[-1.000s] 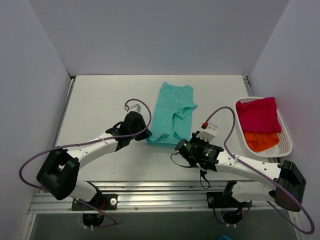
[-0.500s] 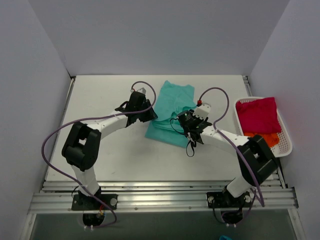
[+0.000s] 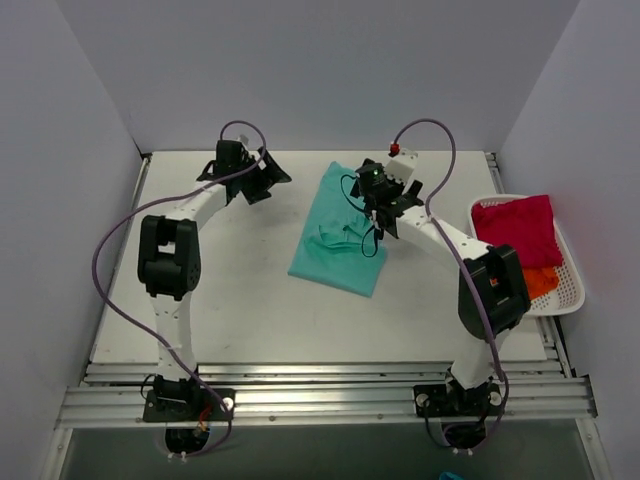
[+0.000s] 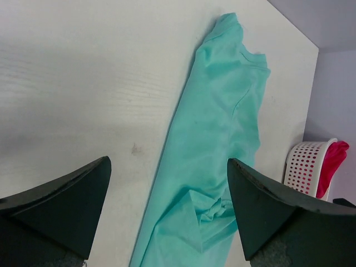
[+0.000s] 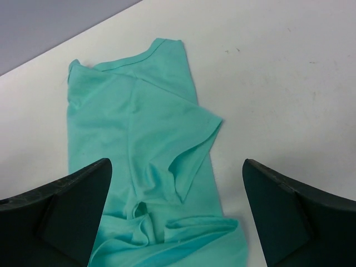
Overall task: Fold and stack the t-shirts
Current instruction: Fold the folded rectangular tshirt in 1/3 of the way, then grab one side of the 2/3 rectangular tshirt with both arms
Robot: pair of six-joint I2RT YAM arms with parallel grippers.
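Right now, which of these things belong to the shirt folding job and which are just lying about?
For the job: teal t-shirt, crimson-pink t-shirt, orange t-shirt.
Just there: white mesh basket holding the last two, table.

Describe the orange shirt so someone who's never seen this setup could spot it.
At the table's right edge sits a white mesh basket. The orange shirt lies in its near end, beside a crimson-pink shirt. It is the only orange thing there.

A white table (image 3: 200, 290) lies beneath the left gripper (image 4: 167, 217) and right gripper (image 5: 175, 222); plain grey walls (image 3: 320, 70) rise beyond them.
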